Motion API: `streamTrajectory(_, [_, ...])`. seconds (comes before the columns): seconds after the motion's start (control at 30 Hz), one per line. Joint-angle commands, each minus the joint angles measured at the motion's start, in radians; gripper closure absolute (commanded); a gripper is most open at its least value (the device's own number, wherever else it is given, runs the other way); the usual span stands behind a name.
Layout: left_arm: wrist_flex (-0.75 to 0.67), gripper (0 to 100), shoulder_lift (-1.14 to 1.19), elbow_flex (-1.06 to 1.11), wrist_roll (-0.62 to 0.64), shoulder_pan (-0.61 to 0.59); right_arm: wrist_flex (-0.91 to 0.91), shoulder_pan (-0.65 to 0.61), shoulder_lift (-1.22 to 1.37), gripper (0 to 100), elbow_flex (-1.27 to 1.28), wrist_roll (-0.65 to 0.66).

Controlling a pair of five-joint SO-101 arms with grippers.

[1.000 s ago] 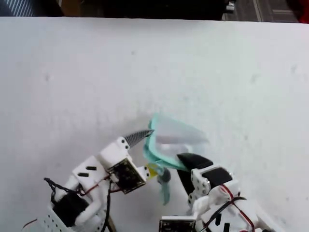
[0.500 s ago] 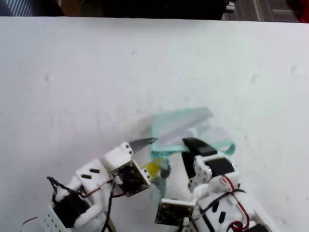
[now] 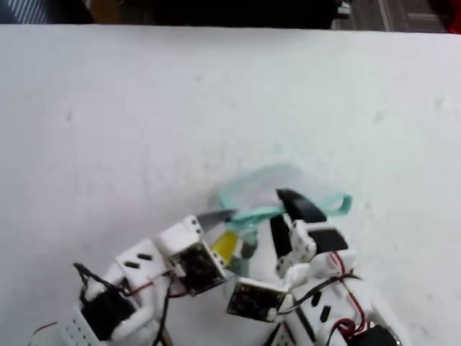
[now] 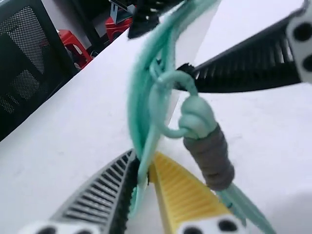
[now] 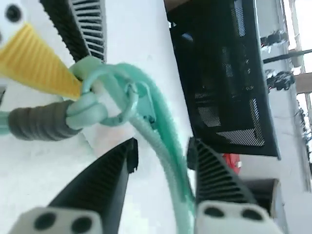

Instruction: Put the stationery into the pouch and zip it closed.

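Note:
The pouch (image 3: 284, 189) is translucent with a teal zip edge and is held up on edge above the white table, just beyond both arms. My left gripper (image 3: 225, 229) has a grey and a yellow finger and is shut on the pouch's near end (image 4: 139, 170). Beside that grip hangs the zipper pull (image 4: 197, 119), a teal knot on a ring with a grey bead (image 4: 210, 157). My right gripper (image 5: 161, 151) stands open, its black fingers (image 3: 294, 205) straddling the teal rim (image 5: 168, 161) without touching it. I cannot tell what is inside the pouch.
Bare white table (image 3: 108, 108) stretches to the left, right and far side of the pouch. The table's back edge (image 3: 216, 27) meets a dark floor. A black mesh chair (image 5: 219, 73) stands off the table.
The pouch has turned to point more to the right, still held up. My right gripper has moved forward along its rim. The left gripper kept its hold and shifted slightly back and to the right.

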Motion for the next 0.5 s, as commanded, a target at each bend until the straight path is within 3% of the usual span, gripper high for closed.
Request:
streamTrajectory(0.0, [-0.06, 98, -0.016, -0.063, 0.009, 0.094, 0.031, 0.018, -0.002, 74.6, -0.003, -0.089])
streamTrajectory(0.17, [-0.054, 98, -0.016, -0.063, 0.009, 0.094, 0.094, -0.042, -0.002, 83.0, -0.003, -0.089])
streamTrajectory(0.33, [-0.052, 98, -0.016, -0.061, 0.009, 0.085, 0.097, -0.117, -0.033, 99.2, -0.02, -0.089])
streamTrajectory(0.47, [-0.052, 94, -0.016, -0.066, 0.008, 0.013, 0.117, -0.119, -0.061, 98.1, -0.094, -0.092])
